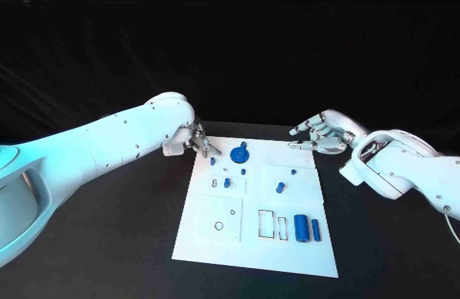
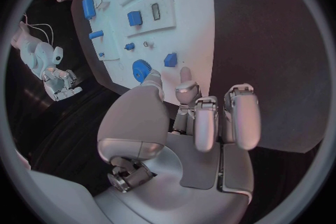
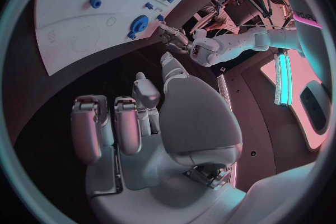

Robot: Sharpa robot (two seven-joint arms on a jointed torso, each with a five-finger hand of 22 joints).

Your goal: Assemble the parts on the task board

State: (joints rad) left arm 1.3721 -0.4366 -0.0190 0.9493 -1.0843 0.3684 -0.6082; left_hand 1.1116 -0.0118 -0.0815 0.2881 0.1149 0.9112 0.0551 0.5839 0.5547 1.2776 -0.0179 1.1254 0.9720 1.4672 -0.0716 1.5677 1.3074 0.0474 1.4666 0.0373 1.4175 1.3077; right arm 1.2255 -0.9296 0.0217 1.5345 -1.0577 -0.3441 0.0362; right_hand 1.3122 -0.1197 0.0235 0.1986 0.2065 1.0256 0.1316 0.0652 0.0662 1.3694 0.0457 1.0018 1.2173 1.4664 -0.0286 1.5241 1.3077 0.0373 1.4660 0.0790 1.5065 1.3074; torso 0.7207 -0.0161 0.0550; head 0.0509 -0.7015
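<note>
task board (image 1: 251, 246) | no legible writing (outlines only) | blue gear (image 1: 240, 155)

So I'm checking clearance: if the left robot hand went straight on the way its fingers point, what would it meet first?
Probably the white task board, beside the blue gear; the left robot hand points down at it, though depth is unclear.

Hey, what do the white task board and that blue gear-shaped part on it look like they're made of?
The task board looks like matte white plastic or coated panel: flat, even, no glare, with cut-out recesses. The blue gear-shaped part looks like moulded or printed plastic: uniform solid colour, dull surface, no metallic shine. Neither can be confirmed from looks alone.
</note>
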